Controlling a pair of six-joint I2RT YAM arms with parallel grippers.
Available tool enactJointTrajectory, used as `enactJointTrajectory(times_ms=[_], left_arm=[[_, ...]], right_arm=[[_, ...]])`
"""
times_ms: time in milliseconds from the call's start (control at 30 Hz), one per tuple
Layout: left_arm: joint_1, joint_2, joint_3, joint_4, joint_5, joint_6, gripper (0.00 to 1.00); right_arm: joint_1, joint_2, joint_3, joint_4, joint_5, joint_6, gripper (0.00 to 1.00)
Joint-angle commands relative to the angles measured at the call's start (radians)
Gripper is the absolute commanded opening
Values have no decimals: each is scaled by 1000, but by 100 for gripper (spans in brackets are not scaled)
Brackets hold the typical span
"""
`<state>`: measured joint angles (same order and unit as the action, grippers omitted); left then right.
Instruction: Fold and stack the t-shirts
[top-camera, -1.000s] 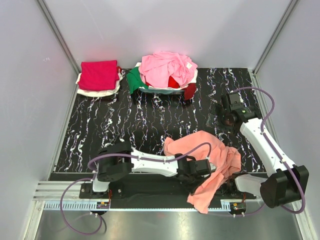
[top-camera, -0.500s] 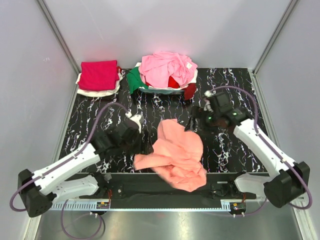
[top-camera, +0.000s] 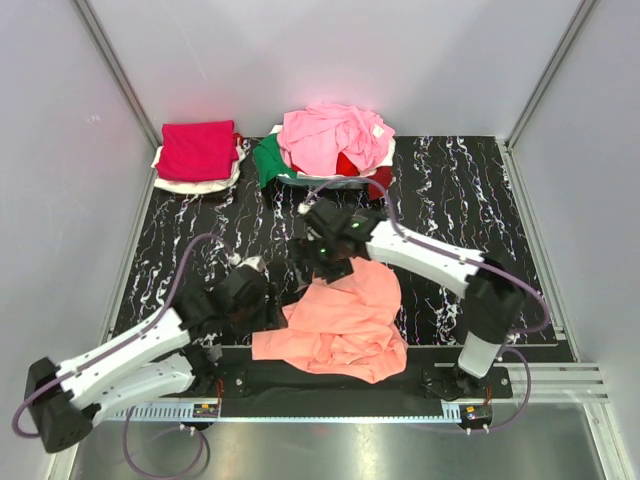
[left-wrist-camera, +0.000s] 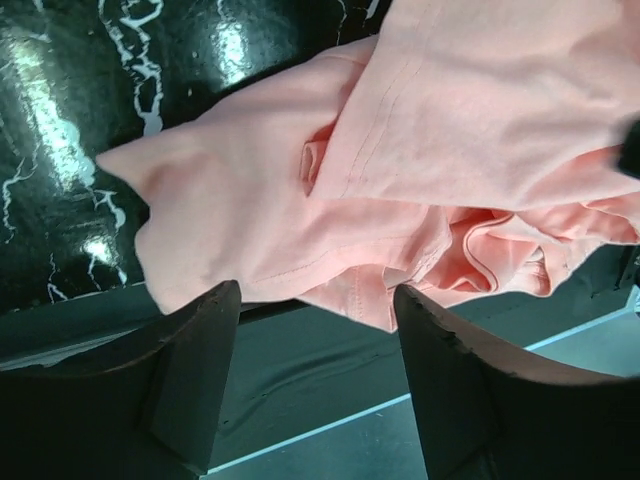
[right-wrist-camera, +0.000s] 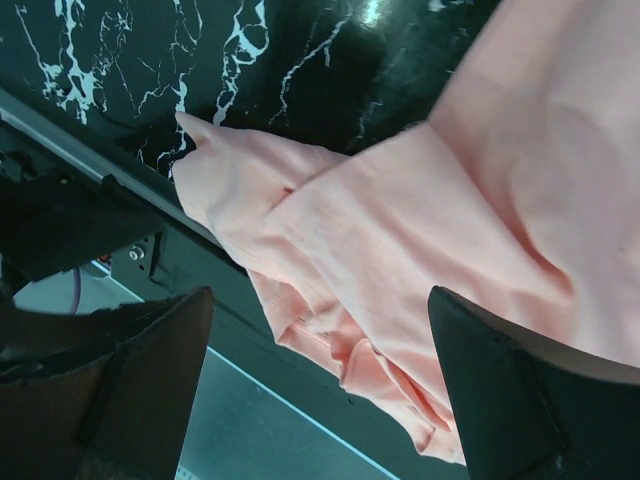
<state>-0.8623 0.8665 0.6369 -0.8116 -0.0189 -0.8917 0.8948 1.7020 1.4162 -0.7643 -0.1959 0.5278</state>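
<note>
The salmon-orange t-shirt (top-camera: 345, 325) lies crumpled on the near middle of the mat, its front edge hanging over the mat's front edge. My left gripper (top-camera: 272, 315) sits at the shirt's left corner. In the left wrist view it (left-wrist-camera: 315, 340) is open, with the shirt's hem (left-wrist-camera: 300, 270) just beyond the fingertips and nothing between them. My right gripper (top-camera: 322, 272) hovers over the shirt's far edge. The right wrist view shows it (right-wrist-camera: 320, 340) open above the salmon cloth (right-wrist-camera: 450, 220), holding nothing.
A folded crimson-magenta shirt (top-camera: 197, 149) lies on a white one (top-camera: 188, 184) at the far left. Beside it is a loose pile with light pink (top-camera: 330, 135), green (top-camera: 268, 160) and red (top-camera: 347, 164) shirts. The black marble mat (top-camera: 460, 190) covers the table. Grey walls close both sides.
The left gripper has let go of the salmon shirt and swung back left. The shirt moved from the front right to the middle. The right arm swung in from the far right over it.
</note>
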Motion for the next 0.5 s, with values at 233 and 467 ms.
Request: enactJointTrajectory(times_ms=[233,467], left_arm=[[-1,-378,24,-279,-222,-217,59],[-1,-486,-8,-345,-230,-257,59]], right_arm=[[246,327,280,-161,191,44,78],[312,511,365,-219,299,47,66]])
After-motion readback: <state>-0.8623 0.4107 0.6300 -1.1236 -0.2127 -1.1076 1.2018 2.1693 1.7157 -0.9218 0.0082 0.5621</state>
